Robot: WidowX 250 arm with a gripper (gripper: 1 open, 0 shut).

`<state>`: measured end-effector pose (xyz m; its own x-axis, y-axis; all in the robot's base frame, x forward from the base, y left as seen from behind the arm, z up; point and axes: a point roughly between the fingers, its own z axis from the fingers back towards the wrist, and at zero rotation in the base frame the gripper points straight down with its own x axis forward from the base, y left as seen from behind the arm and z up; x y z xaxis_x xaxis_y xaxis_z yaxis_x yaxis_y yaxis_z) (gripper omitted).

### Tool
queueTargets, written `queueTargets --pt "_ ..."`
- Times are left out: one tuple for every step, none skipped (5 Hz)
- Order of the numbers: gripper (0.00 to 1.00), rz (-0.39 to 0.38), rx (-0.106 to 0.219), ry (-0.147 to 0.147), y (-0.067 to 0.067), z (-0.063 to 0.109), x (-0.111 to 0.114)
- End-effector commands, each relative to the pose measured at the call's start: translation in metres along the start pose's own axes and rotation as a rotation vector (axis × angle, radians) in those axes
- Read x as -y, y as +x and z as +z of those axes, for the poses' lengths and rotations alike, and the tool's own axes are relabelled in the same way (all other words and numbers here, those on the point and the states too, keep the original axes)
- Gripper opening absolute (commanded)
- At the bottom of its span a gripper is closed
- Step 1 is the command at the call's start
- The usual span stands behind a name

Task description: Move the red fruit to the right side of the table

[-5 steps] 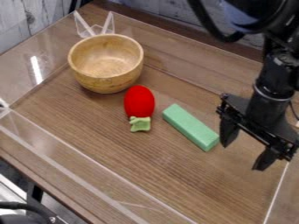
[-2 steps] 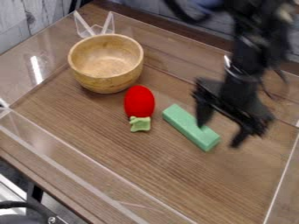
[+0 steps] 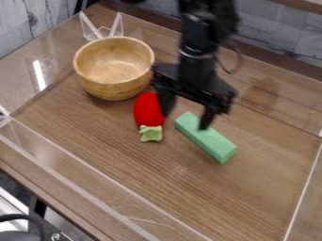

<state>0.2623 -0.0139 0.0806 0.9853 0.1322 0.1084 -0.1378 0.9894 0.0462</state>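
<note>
Starting at the left, the wooden bowl (image 3: pixel 115 66) sits toward the far left of the table (image 3: pixel 88 179), empty and not in my way, though it is close to the fruit. Just right of it and a little nearer lies the red fruit (image 3: pixel 147 110), on its side with the pale green leafy stem (image 3: pixel 152 135) pointing to the near edge; it rests on the wood left of the middle, so the task has not yet started for it. What has changed is me: a second ago my gripper (image 3: pixel 185 109) hung over the right side of the table, right of the green block (image 3: pixel 205 136), and since then I have swung across to the left, over the block, and turned a little about my own axis on the way. Now I point straight down with my jaws spread wide and nothing between them; one finger (image 3: pixel 161 102) stands just beside the fruit's right flank, the other (image 3: pixel 209 118) over the far end of the block. I cannot tell whether either finger touches anything. I judge this to be the approach to the grasp: I still need to shift a bit further left so the fruit lies between my fingers, then go down and close. The risk, as I see it, is the block lying just beside the fruit, where my right finger could catch or push it as I come down.
</note>
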Motion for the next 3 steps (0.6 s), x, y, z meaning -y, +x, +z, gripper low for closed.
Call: queueTargets --pt "1.00 0.092 0.052 0.003 0.009 0.007 -0.042" --pt "1.00 0.152 0.059 0.004 0.012 0.002 -0.071" --pt "1.00 0.180 0.052 0.004 0.018 -0.010 -0.073"
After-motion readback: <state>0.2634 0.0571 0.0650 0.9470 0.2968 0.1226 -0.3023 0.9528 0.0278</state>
